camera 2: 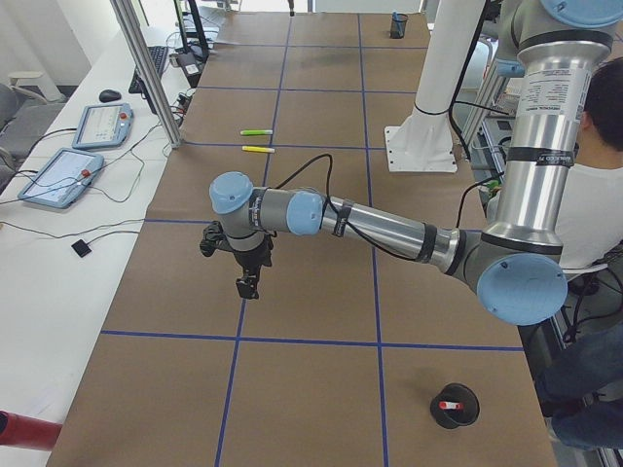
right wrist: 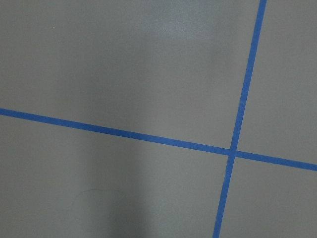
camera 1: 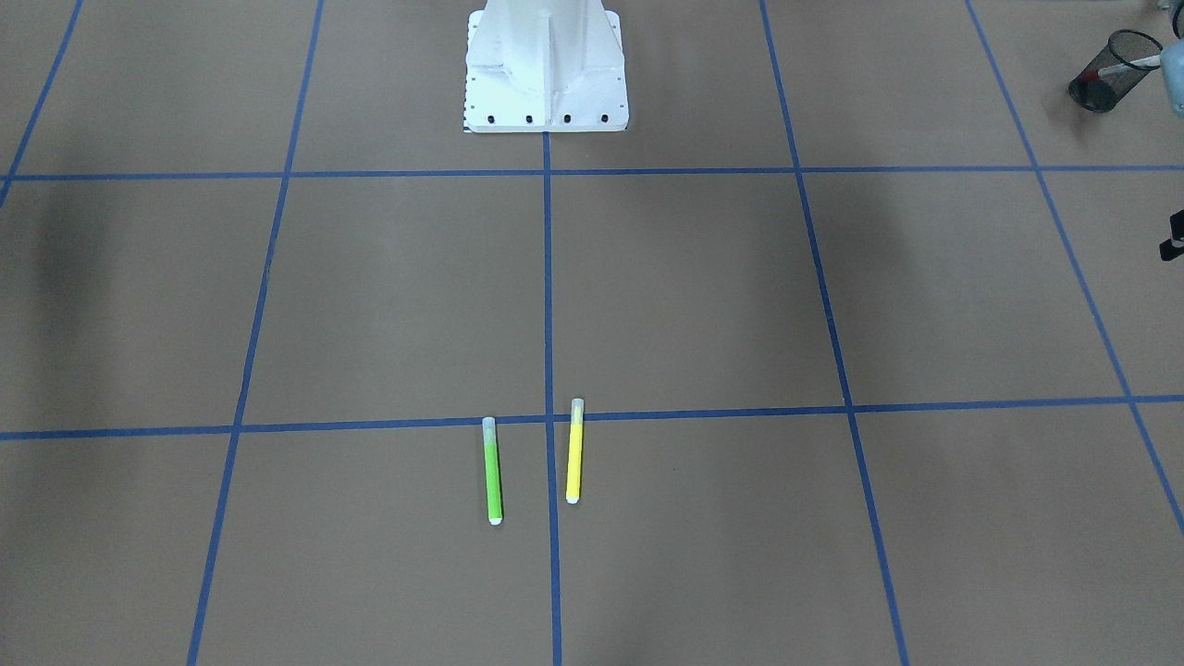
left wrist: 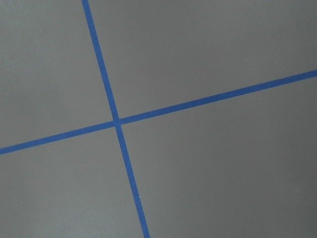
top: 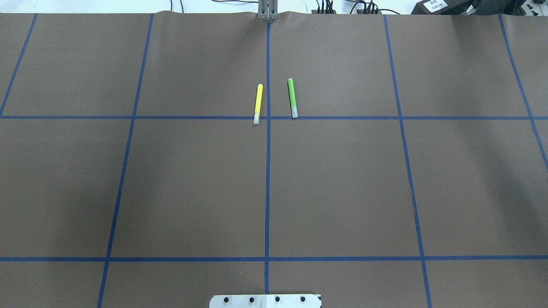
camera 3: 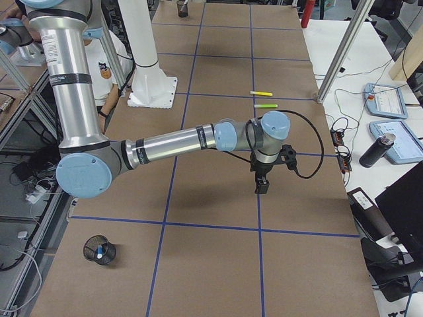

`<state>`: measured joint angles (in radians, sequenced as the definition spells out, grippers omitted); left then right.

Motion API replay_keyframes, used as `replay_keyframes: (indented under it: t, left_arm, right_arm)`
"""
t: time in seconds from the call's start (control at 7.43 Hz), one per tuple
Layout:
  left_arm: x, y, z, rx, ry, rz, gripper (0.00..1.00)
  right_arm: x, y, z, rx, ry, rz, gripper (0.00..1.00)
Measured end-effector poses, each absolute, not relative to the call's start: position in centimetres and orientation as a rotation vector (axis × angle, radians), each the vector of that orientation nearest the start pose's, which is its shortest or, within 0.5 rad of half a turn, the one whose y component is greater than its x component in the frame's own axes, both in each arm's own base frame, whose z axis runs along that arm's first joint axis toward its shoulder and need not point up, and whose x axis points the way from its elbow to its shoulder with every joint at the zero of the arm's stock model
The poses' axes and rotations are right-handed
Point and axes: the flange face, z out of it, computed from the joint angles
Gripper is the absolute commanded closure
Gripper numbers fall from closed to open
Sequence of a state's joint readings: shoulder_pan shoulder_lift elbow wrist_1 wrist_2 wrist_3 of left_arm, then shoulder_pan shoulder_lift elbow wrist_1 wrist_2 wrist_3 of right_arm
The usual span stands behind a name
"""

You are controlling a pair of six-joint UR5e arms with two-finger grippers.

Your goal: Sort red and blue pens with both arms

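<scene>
Light: bright, even, from overhead. Shadows: soft, blurred patches on the brown surface (top: 192,184) beneath the left arm (camera 2: 380,226) and right arm (camera 3: 172,144). Glare: faint pale sheen, right wrist view. Focus: sharp; wrist views greyer.

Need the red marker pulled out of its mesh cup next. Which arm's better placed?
Left, probably. The mesh cup holding the red marker sits at the left end of the table, close to the base of the left arm. The right arm reaches out over the opposite end.
</scene>
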<state>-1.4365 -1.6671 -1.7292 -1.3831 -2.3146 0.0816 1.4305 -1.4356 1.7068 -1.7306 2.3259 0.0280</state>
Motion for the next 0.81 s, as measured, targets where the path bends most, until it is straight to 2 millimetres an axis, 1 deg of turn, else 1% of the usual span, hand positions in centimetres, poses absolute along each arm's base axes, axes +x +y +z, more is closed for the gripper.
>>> replay_keyframes:
  t: [0.27,0.81]
  left_arm:
    - [0.5,-52.8,55.2,0.044,0.752,0.217,0.01]
    - [0.5,-52.9,55.3,0.041,0.753,0.209,0.01]
  right_arm:
    - [-1.3,-53.5,54.0,0.042,-0.761,-0.148,0.0]
    - [-1.7,-52.5,54.8,0.028,-0.766,-0.159,0.0]
